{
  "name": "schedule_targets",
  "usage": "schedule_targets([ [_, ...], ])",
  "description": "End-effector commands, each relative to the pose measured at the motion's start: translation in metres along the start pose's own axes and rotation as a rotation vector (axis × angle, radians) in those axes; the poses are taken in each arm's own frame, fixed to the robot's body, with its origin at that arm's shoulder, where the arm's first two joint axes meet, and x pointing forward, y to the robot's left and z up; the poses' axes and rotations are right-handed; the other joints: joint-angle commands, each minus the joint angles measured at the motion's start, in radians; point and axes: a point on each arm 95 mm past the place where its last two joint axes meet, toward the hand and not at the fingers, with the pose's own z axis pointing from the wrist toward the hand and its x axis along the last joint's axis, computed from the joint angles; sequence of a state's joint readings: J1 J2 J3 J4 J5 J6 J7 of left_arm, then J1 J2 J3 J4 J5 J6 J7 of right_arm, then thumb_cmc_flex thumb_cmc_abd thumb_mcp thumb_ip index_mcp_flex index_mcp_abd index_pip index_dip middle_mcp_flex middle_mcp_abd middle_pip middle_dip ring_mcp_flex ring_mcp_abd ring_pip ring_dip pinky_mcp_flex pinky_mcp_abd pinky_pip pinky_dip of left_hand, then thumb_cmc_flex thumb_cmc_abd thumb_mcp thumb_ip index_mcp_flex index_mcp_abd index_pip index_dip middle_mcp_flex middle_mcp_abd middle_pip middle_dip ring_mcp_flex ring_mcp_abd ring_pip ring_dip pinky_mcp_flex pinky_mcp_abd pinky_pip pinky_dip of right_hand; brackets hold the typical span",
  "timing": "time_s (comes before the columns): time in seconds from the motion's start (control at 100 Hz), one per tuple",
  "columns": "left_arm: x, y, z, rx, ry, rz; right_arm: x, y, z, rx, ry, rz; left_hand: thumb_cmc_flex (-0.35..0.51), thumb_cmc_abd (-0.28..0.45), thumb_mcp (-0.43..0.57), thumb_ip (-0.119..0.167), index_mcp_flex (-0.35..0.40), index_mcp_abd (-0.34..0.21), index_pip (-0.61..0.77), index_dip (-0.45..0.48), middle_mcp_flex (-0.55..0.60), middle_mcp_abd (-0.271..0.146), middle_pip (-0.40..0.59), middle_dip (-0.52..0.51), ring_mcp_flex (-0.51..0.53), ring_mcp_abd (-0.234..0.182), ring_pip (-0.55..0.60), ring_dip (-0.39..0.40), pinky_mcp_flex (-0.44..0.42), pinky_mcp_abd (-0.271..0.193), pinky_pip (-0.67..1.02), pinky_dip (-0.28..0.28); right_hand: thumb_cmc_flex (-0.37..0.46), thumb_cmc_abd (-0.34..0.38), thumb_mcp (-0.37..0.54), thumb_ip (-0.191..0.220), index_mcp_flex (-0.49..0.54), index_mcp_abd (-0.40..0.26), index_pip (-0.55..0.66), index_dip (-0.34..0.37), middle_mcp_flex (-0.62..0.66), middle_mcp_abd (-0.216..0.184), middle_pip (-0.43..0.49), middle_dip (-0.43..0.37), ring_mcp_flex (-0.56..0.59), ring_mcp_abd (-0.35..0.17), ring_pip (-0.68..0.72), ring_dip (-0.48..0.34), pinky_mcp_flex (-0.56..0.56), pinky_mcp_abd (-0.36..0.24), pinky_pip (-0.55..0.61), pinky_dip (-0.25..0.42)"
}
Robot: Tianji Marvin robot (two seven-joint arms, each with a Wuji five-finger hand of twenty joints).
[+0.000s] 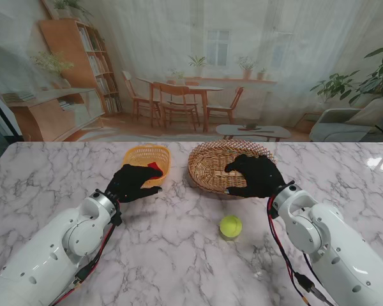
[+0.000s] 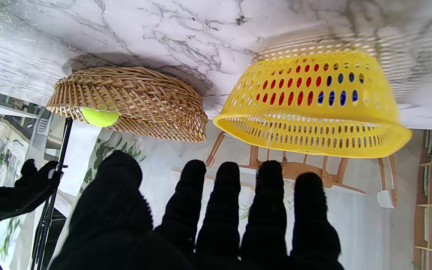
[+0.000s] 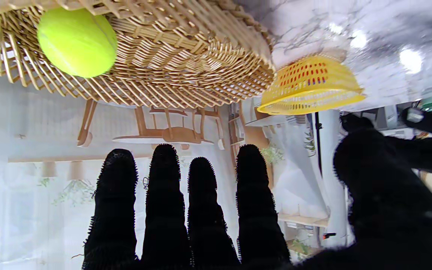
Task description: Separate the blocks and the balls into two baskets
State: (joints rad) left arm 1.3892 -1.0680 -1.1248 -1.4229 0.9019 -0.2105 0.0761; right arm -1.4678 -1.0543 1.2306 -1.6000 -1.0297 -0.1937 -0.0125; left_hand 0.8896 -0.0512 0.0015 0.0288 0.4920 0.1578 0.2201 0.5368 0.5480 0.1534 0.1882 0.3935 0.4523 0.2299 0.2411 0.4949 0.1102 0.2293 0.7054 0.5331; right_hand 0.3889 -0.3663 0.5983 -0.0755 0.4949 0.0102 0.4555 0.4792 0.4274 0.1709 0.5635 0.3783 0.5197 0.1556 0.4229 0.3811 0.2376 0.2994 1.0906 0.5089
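My hands over two baskets on the marble table.

Wicker basket right, yellow basket left, just apart. Both my left hand and right hand hover open-fingered, holding nothing. One ball lies nearer me on bare table; another ball sits in the wicker.

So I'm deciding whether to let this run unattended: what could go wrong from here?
One tennis ball lies loose on the smooth marble table between the arms; a clumsy touch could roll it away.

The right hand hangs open over the wicker basket, near its rim, so pulling back might nudge that basket.

The left hand is close to the yellow basket, which looks light and could slide.
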Motion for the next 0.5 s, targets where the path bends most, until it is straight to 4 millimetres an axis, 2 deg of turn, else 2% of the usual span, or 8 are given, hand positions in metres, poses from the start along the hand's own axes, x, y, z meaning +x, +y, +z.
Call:
schedule_targets([
  [0.0,-0.001,0.001,0.0,-0.011,-0.004,-0.001,0.009,-0.008,-0.007,0.015,0.023,-0.015,0.002,0.043,-0.021,-0.02,-0.015,-0.004,-0.015,-0.01,0.002,-0.005,-0.007,0.013,-0.007,-0.003,-0.019,0.003,-0.02,0.029,-0.026,0.013,-0.013,0.039,-0.027,0.017,0.017,-0.013,-0.019,0.022,0.005,0.0,-0.026,-0.004,0.003,0.016,-0.06,-0.013,-0.01,0.034,-0.012,-0.012],
  [0.3,-0.001,0.001,0.0,-0.01,-0.006,-0.002,0.03,-0.035,-0.023,0.054,0.084,-0.027,0.001,0.043,-0.022,-0.02,-0.014,-0.005,-0.015,-0.01,0.002,-0.007,-0.008,0.013,-0.008,-0.002,-0.019,0.002,-0.02,0.03,-0.027,0.013,-0.022,0.033,-0.049,0.02,0.008,-0.007,-0.032,0.023,0.035,-0.008,-0.028,-0.001,0.023,0.018,-0.062,-0.012,0.002,0.042,-0.011,-0.017],
  [0.49,-0.001,0.001,0.0,-0.012,-0.008,-0.002,0.036,-0.059,-0.03,0.098,0.085,-0.023,0.002,0.044,-0.022,-0.02,-0.014,-0.006,-0.015,-0.01,0.003,-0.007,-0.008,0.013,-0.008,-0.003,-0.019,0.002,-0.021,0.03,-0.028,0.013,-0.039,0.02,-0.054,0.021,0.008,-0.005,-0.032,0.027,0.025,-0.008,-0.031,0.005,0.027,0.012,-0.058,-0.008,0.004,0.042,-0.011,-0.02],
])
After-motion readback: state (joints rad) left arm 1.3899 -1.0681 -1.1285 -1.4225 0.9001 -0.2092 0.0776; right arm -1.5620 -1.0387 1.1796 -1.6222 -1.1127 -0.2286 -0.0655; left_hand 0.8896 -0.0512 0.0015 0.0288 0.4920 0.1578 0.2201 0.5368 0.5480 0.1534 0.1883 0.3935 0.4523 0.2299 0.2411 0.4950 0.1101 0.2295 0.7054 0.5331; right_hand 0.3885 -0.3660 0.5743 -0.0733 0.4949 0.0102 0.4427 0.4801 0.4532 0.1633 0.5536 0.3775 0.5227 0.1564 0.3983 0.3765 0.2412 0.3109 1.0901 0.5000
